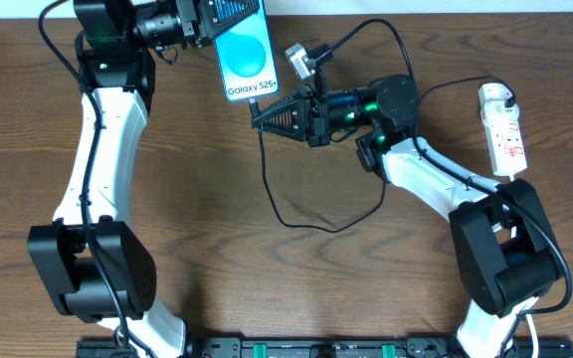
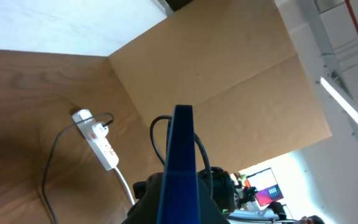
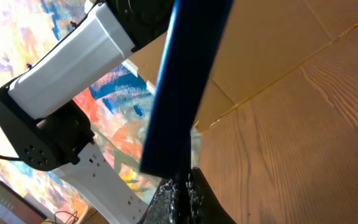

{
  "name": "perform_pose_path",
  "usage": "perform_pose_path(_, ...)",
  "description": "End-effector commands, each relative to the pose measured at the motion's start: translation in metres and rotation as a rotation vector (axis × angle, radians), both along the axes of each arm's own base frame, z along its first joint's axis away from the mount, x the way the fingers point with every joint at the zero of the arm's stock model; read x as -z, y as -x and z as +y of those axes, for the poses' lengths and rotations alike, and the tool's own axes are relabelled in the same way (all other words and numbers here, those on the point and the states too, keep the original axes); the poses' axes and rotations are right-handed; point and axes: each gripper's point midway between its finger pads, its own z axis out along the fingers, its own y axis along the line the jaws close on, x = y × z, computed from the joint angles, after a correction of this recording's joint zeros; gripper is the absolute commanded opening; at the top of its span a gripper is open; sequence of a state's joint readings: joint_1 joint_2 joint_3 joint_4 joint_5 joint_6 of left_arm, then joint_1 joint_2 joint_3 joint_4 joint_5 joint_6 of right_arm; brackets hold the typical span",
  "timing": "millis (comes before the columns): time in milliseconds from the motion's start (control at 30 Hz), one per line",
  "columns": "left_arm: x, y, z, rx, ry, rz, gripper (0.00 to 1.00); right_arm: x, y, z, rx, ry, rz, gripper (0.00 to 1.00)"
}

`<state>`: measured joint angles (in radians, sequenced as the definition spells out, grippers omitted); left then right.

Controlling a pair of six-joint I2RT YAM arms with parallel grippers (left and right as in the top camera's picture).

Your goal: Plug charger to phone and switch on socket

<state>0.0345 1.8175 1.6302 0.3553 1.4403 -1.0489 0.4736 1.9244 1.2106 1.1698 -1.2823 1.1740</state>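
Blue phone (image 1: 245, 55) clamped in left gripper (image 1: 229, 15); right gripper (image 1: 258, 112) pinches charger (image 1: 266, 169) at phone's edge; skewed tip may jam.

open wood table (image 1: 267, 298) between the two arm bases leaves room to pass; higher up, the charger (image 1: 311, 228) cable loops across the middle, the raised phone (image 1: 245, 55) and right gripper (image 1: 259, 111) crowd together, the socket (image 1: 502, 129) lines the right edge.

The charger (image 1: 266, 169) tip shows just beyond the right fingers (image 1: 277, 117).
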Motion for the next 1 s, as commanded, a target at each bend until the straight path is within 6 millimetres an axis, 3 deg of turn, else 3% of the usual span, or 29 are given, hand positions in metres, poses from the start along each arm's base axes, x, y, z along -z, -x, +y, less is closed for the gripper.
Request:
perform_pose_path(0, -0.006, 0.008, -0.001, 0.033, 0.002, 0.009, 0.07, -0.001, -0.003, 0.002, 0.013, -0.007, 0.006, 0.01)
perform_pose_path(533, -0.006, 0.004, -0.001, 0.013, -0.011, -0.063, 0.07, 0.0, -0.001, 0.002, 0.003, -0.003, 0.004, 0.01)
perform_pose_path(967, -0.006, -0.005, 0.026, -0.056, -0.015, -0.074, 0.07, 0.0, 0.0, 0.002, -0.003, 0.0, 0.002, 0.01)
